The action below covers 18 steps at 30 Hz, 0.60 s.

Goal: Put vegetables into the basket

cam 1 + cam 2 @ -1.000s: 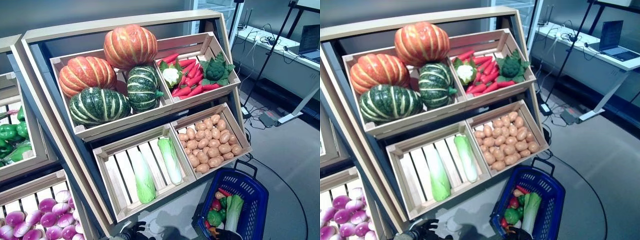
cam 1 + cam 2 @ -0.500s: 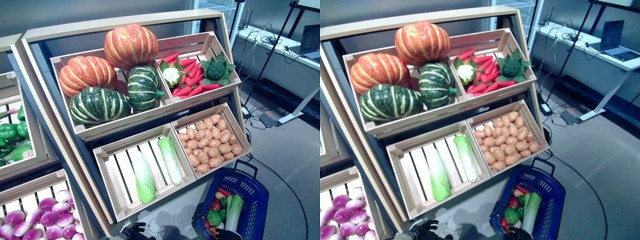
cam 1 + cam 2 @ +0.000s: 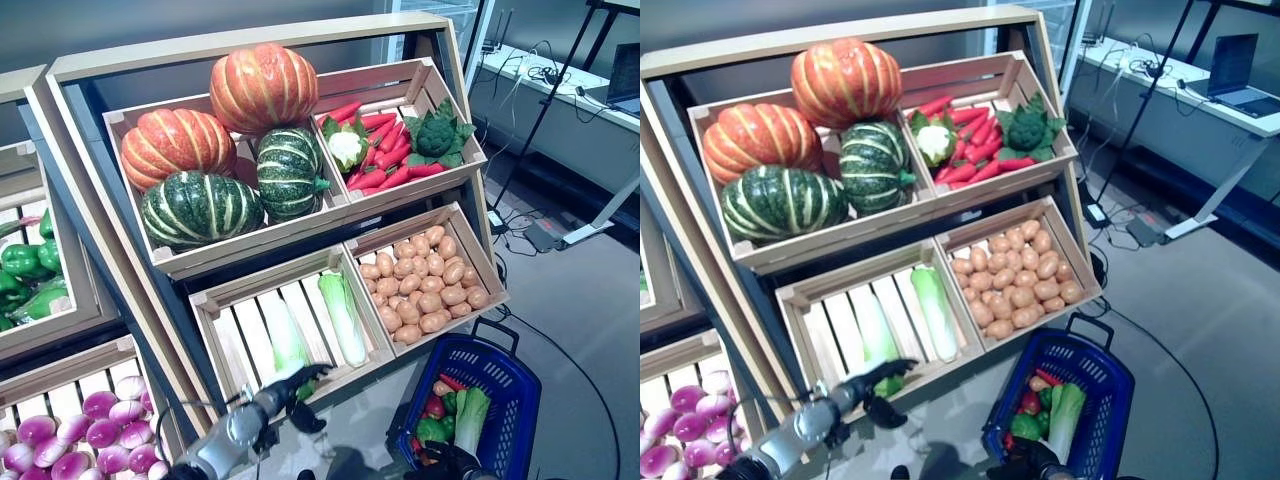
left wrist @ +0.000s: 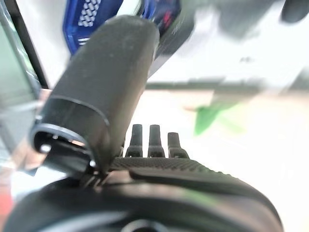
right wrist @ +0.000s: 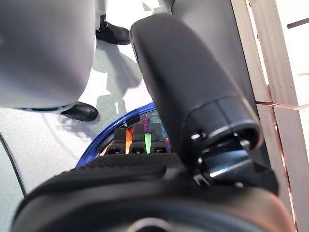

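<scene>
The blue basket (image 3: 487, 350) stands on the floor at the lower right, in front of the wooden stand. In it lie a long pale-green cabbage (image 3: 468, 420), a green pepper (image 3: 430, 432) and some small red and brown vegetables. My left hand (image 3: 297, 388) is open, with straight fingers at the front edge of the lower-left crate (image 3: 215, 340), right beside the lower end of a long green cabbage (image 3: 285, 338). That cabbage is a green blur past the fingers (image 4: 152, 140) in the left wrist view. My right hand (image 3: 440, 462) is open, just by the basket's near rim (image 5: 120, 125).
A second long cabbage (image 3: 342, 318) lies in the same crate. The tilted wooden stand (image 3: 250, 50) has crates in two rows. A lower stand (image 3: 60, 370) is at the left. Desks and a tripod (image 3: 540, 110) stand at the far right.
My left arm has risen from the bottom edge and reached forward to the lower-left crate, beside the long cabbage. The right hand stays by the basket. The view has shifted slightly.
</scene>
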{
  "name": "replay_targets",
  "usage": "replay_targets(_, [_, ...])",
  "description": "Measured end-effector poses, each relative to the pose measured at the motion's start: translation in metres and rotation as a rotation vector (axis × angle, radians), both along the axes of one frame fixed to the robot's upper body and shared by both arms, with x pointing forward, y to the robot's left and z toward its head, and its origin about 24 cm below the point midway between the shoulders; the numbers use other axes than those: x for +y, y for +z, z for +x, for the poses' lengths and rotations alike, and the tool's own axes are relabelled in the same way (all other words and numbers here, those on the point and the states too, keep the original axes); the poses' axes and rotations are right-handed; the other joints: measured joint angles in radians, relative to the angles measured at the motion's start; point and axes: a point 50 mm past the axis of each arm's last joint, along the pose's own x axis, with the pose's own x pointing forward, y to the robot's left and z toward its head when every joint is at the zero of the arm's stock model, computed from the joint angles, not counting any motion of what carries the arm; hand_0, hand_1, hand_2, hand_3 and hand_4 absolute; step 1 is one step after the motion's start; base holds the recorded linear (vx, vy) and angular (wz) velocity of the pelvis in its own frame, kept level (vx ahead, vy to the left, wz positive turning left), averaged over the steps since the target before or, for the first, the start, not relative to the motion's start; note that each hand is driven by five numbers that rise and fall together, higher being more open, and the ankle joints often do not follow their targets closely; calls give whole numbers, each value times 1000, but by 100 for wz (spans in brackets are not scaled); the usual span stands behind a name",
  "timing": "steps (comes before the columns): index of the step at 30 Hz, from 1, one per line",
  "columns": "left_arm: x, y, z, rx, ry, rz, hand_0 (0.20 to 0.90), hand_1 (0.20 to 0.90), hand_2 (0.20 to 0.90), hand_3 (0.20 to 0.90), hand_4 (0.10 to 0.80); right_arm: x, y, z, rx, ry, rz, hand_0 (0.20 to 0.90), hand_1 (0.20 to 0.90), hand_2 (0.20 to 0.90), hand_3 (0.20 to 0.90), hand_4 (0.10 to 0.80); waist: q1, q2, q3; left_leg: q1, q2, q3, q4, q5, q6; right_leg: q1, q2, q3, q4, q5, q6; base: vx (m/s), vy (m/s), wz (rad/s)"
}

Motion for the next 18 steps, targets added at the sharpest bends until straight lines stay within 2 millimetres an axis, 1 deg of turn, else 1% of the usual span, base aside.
replay_targets(1, [0,9,6,-37,-17,16,900,900,900,900,800,-3,0,0,1,-1,-7,900,900,900,900,800,0,6,0,-2,0,-3,0,1,-1,2,0,-2,-4,0,0,21,-18,4])
replay_targets(3, [4,20,12,-93,-50,65,900,900,900,900,800,-5,0,-2,6,-2,-12,900,900,900,900,800,-2,8,1,-2,0,-8,0,2,-2,7,3,-5,-13,2,-2,19,-11,7])
replay_targets(5, [14,33,17,-163,-74,143,900,900,900,900,800,-8,0,-5,12,-4,-20,900,900,900,900,800,-1,14,5,-5,2,-15,1,3,-5,7,6,-7,-15,2,-3,27,-15,7])
replay_targets(8, [31,46,20,-259,-83,265,900,900,900,900,800,-14,0,-10,22,-10,-34,900,900,900,900,800,2,19,10,-7,2,-21,4,3,-5,7,6,-19,-16,2,-3,34,-18,6])
replay_targets(10, [42,53,23,-319,-75,341,900,900,900,900,800,-16,0,-14,29,-15,-38,900,900,900,900,800,8,19,11,-8,2,-24,0,3,-6,7,7,-23,-17,2,-3,33,-15,6])
replay_targets(13, [63,62,23,-416,-141,563,900,900,900,900,800,-21,-1,-21,40,-25,-47,900,900,900,900,800,10,18,14,-11,1,-26,-1,4,-7,6,7,-24,-18,1,-3,0,0,0])
replay_targets(16, [73,65,22,-441,-207,693,900,900,900,900,800,-22,-1,-21,35,-26,-48,900,900,900,900,800,9,19,15,-17,0,-28,-1,4,-7,2,7,-25,-18,1,-3,10,3,4])
replay_targets(18, [73,64,21,-456,-245,735,900,900,900,900,800,-22,0,-19,31,-25,-49,900,900,900,900,800,9,21,16,-26,-1,-31,0,6,-8,-4,7,-27,-18,2,-4,23,6,7])
